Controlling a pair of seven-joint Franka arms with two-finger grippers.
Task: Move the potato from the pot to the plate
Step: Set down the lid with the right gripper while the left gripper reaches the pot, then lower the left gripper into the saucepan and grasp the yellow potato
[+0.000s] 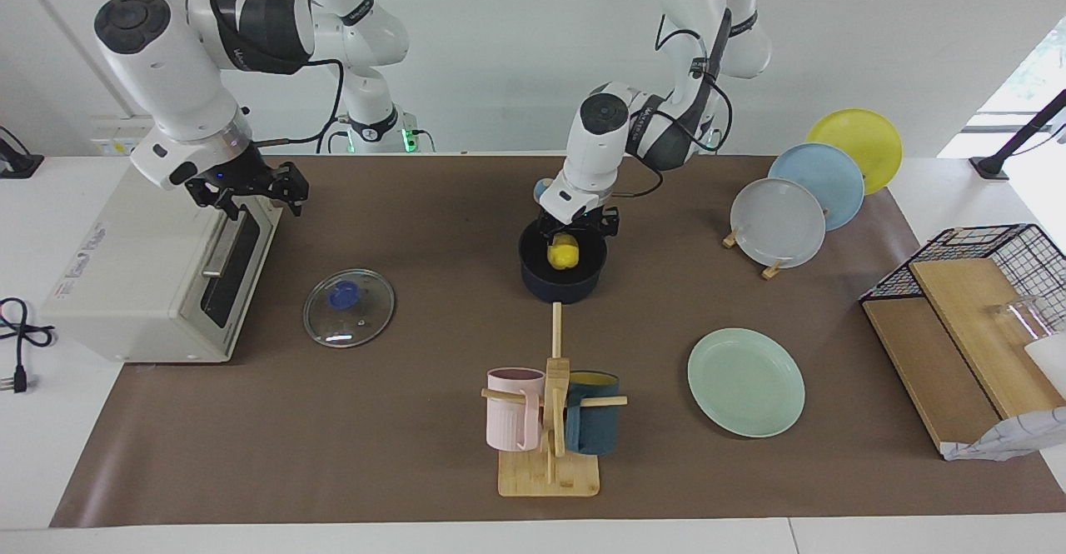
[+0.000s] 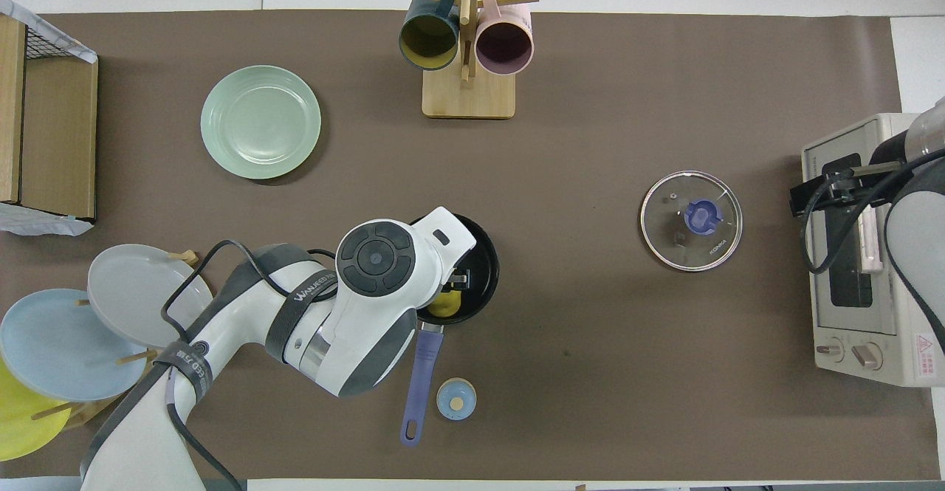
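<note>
Bare brown mat lies between the dark navy saucepan (image 1: 562,275) and the pale mint-green plate (image 1: 745,381). The wooden mug stand (image 1: 550,421) with its pink and teal mugs stands beside that stretch, toward the right arm's end.

A glass lid (image 1: 349,307) lies flat on the bench (image 1: 416,454), with a toaster oven (image 1: 158,279) at its nine o'clock in the facing view. At its four o'clock, a wooden mug rack (image 1: 551,421) holds a pink mug (image 1: 512,408) and a teal mug (image 1: 593,412).
</note>
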